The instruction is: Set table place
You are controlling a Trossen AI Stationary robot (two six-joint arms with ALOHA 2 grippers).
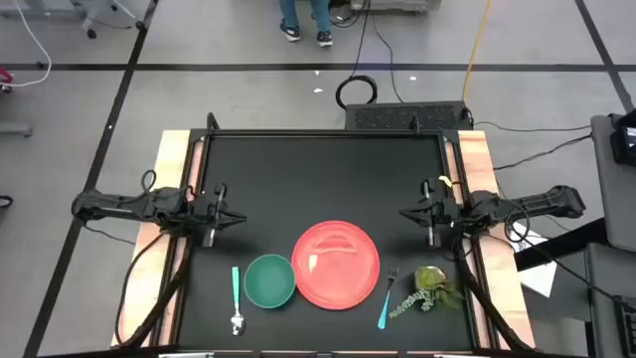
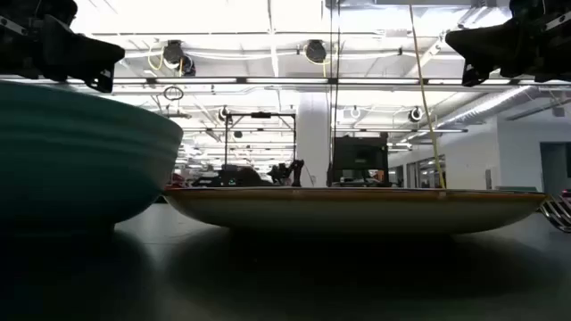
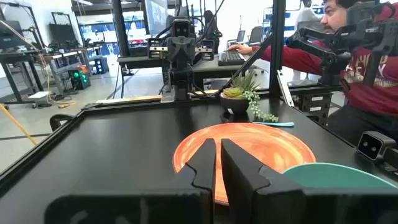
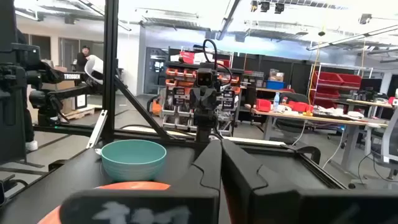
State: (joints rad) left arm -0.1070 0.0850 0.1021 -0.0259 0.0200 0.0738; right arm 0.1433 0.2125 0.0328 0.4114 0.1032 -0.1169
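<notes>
Both arms sit idle at the side edges of the tabletop [image 1: 318,189], nothing held; all pieces lie along the near edge. Left to right in the overhead view: left jaws [image 1: 237,220] hover over bare black surface, fingers pressed together and empty, confirmed in the left wrist view where only a thin slit shows between them. Spoon [image 1: 237,298] lies just left of the green bowl [image 1: 269,280], bowl end toward the near edge. Green bowl sits touching or nearly touching the rim of the red plate [image 1: 338,265]; cannot tell which. Fork [image 1: 387,296] lies just right of the plate, tines away from the near edge, handle angled slightly. Plant sprig [image 1: 427,287] rests just beside the fork, leaves close to its handle. Right jaws [image 1: 409,214] hover above and right of the plate, fingers closed, empty. Judgement: layout looks close to finished; any remaining step is likely tidying. If the fork needs straightening, use the right arm, open its jaws before descent, approach from above the handle middle, keep clear of the sprig. If the bowl belongs on the plate, take it with the left arm by its near rim, lift fully clear before crossing the plate rim.
</notes>
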